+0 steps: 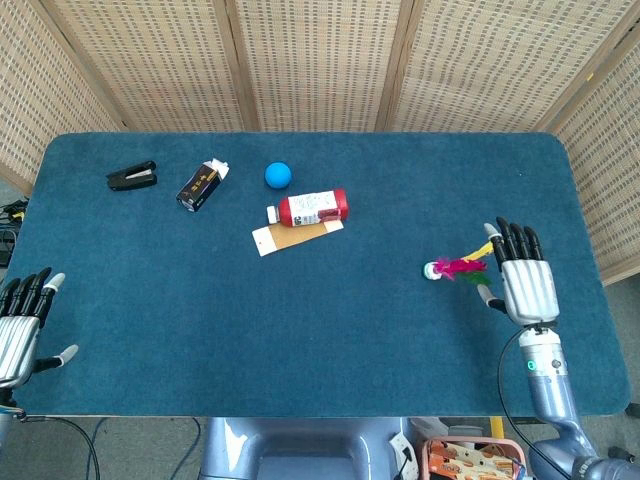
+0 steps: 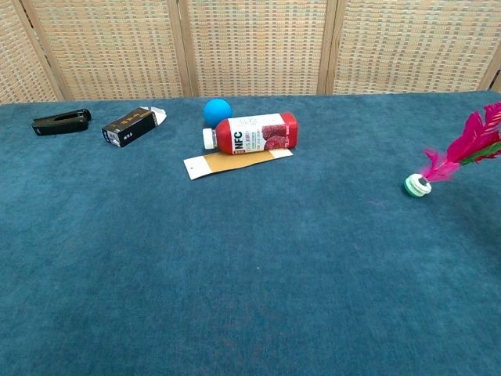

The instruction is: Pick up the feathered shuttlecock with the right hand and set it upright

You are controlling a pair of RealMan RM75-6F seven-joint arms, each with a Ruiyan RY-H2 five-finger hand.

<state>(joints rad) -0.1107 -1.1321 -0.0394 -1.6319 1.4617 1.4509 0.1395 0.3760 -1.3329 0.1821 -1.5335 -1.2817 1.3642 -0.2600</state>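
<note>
Nearest the front edge, my left hand sits at the table's near left corner, metal back up, dark fingers spread, holding nothing. My right hand hangs near the right side, ribbed silver back up, fingers splayed and apart from everything; it holds nothing. It shows in the head view only.

The tabletop is a blue, short-pile cloth with rounded corners. A wide bare stretch runs along the whole front and middle; woven cane screens close off the far side and both ends.

The shuttlecock lies just left of my right hand, close to the thumb, though I cannot tell whether they touch. Round white-and-green base on the cloth, magenta feathers slanting up and to the right (not upright in the chest view). Long axis runs roughly left to right, base pointing left and feathers toward my hand. One yellow quill and some green show among the feathers.

Further back, left of centre: a flat tan card with white ends, and a red bottle lying on its side across the card's far edge, white cap left. Beyond it, a smooth blue ball. Left again, a small black carton with its white flap open, then a black stapler, well apart from the rest.
</note>
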